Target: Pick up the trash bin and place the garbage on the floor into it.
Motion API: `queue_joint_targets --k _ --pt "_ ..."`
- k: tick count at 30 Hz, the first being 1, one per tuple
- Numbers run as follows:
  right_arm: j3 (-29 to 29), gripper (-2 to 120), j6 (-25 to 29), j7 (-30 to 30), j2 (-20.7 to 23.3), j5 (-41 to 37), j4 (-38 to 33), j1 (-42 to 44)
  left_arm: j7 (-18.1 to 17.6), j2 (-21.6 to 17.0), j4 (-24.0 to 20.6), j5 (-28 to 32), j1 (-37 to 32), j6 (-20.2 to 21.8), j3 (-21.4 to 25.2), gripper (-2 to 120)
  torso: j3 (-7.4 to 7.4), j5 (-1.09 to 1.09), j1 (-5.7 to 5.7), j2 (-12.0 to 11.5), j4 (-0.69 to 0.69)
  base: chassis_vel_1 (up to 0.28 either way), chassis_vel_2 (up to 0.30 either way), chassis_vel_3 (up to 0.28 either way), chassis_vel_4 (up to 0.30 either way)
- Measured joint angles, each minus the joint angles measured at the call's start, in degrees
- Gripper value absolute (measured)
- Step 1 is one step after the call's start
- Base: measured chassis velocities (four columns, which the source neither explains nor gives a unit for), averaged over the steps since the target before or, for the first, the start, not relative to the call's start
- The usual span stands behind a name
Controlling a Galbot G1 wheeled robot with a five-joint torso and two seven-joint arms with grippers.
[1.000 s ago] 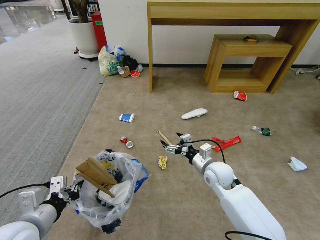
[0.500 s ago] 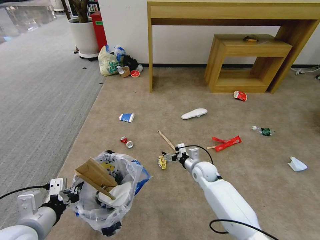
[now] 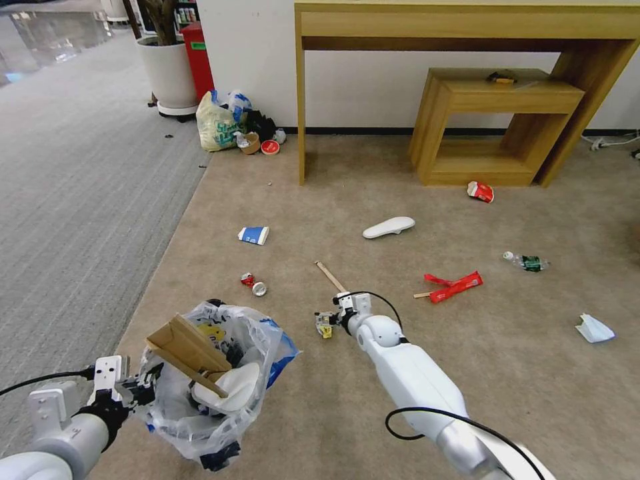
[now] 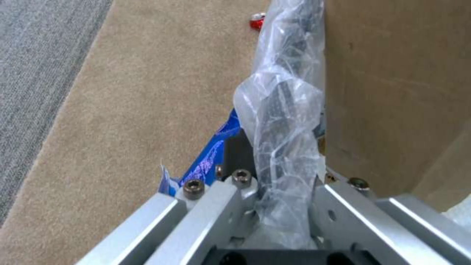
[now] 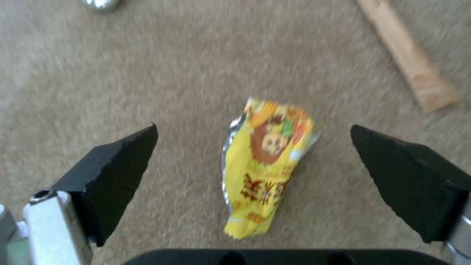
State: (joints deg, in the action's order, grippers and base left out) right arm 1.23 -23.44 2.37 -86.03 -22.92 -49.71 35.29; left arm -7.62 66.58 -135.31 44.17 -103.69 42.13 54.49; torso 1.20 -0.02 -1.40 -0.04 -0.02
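The right gripper hangs low with jaws spread wide either side of a yellow snack packet on the beige floor, its print unreadable; a wooden stick lies near. The left gripper is clenched on the trash bin rim; cardboard pokes out.

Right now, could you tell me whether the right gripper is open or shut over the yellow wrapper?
Open. The right gripper has its fingers spread on either side of the yellow wrapper, which lies untouched on the floor.
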Motion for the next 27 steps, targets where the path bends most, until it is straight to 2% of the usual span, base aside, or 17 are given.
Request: queue_joint_targets --k 15,19,21,27 --pt "0.8 98 2.3 -1.3 -4.2 2.2 9.2 -2.2 0.0 -0.3 -0.2 0.1 -0.6 0.0 0.7 0 0.0 0.0 0.0 0.0 0.0 0.0 0.0 0.0 0.0" --pt "1.4 88 2.7 -0.9 -5.0 2.8 10.6 -2.7 0.0 -0.3 -0.4 0.1 -0.7 0.0 0.6 0 0.0 0.01 0.0 0.0 0.0 0.0 0.0 0.0 0.0" --pt "1.8 75 2.8 -0.8 -5.4 2.9 11.4 -3.0 0.0 -0.3 -0.6 0.1 -0.7 0.0 0.6 0 0.0 0.01 0.0 0.0 0.0 0.0 0.0 0.0 0.0" --pt "2.3 62 2.8 -0.7 -6.1 3.1 12.6 -3.3 0.0 -0.2 -0.8 0.1 -0.9 0.0 0.5 0 0.0 0.02 0.0 0.0 0.0 0.0 0.0 0.0 0.0"
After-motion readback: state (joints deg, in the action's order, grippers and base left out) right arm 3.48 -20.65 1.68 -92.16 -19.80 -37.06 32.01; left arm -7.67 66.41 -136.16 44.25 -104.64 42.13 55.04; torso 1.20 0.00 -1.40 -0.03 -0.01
